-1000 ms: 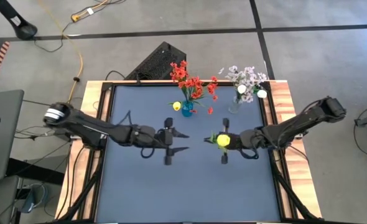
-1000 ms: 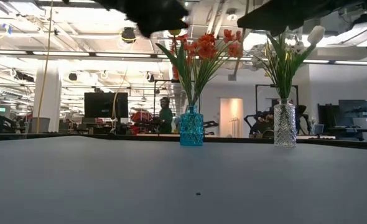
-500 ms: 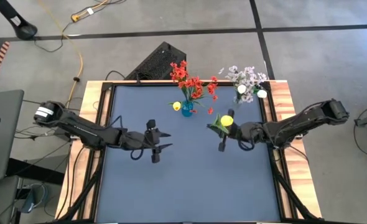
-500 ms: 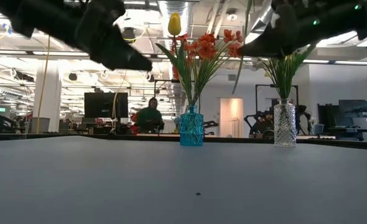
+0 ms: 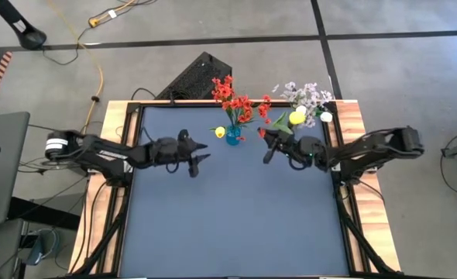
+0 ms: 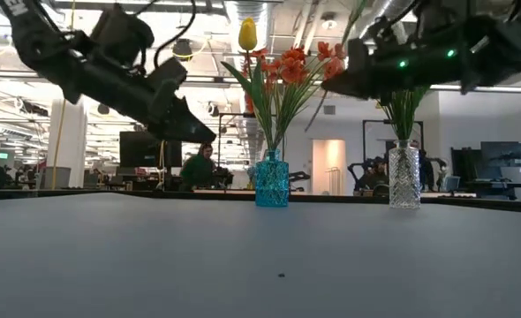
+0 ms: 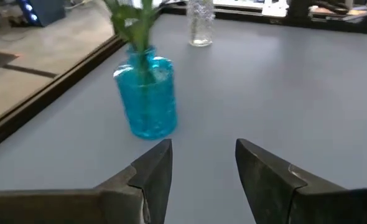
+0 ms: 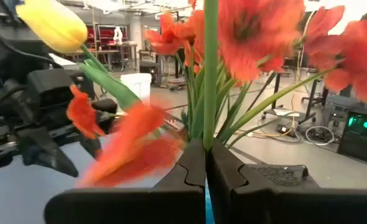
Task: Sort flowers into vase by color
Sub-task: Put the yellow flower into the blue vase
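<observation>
High view: The right gripper (image 5: 269, 147) has moved from the bench (image 5: 236, 225) centre toward the far edge and now sits between the two vases. It carries a yellow tulip on a green stem (image 5: 296, 118), whose bloom lies close to the clear faceted glass vase (image 5: 292, 133) holding pale lilac-white sprays and white tulips. The left gripper (image 5: 195, 159) has retracted toward the left half of the bench and hangs empty, just beside the blue textured glass vase (image 5: 233, 135), which holds red blossom clusters and another yellow tulip.

Low view: Both arms hang above the bench surface. The right arm crosses in front of the clear vase; the left arm is left of the blue vase.

Left wrist view: The left gripper fingers (image 7: 155, 174) are spread apart with nothing between them. The blue vase stands ahead on bare bench.

Right wrist view: The right gripper fingers (image 8: 193, 171) are pressed together on the green stem, which rises upright. Red blossoms fill the background; part is blurred, so clearance to them cannot be judged.

Assessment: The handover appears complete, and the right arm is probably bringing the tulip toward the blue vase for insertion.
</observation>
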Robot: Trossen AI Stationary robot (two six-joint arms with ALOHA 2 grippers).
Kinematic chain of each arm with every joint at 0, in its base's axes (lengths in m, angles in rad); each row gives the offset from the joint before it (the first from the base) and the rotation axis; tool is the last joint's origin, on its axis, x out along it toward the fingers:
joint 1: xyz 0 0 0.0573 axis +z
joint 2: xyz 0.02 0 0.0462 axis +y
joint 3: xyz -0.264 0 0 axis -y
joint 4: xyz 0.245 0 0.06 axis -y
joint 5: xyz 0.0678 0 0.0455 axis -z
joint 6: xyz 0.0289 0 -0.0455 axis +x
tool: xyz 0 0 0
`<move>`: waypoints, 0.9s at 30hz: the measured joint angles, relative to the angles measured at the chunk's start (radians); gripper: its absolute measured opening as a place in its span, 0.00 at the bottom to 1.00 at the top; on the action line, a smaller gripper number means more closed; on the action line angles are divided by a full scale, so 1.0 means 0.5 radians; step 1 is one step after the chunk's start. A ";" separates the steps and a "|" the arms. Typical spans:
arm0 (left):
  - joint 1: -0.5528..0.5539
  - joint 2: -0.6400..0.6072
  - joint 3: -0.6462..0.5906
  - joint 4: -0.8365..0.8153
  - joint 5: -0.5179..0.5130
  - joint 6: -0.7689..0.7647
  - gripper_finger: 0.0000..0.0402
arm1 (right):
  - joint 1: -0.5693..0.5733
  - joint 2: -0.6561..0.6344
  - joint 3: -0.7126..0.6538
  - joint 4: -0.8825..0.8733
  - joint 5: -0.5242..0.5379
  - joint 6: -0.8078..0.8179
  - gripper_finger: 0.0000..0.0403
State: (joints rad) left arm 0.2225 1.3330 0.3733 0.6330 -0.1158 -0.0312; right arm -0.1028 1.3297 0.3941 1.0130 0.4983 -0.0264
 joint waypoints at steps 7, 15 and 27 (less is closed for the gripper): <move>0.161 0.132 0.011 0.203 0.183 0.011 0.41 | -0.052 0.238 0.105 0.071 -0.050 0.005 0.06; 0.243 0.189 0.115 0.183 0.478 0.101 0.41 | 0.046 0.134 0.141 -0.238 0.005 -0.003 0.06; 0.579 0.188 0.218 0.012 0.845 0.221 0.41 | 0.297 0.113 0.141 -0.388 -0.104 -0.055 0.06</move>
State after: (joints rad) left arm 0.5119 1.4270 0.4824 0.6388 0.3069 0.0795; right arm 0.0455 1.3861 0.4648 0.8192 0.4463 -0.0540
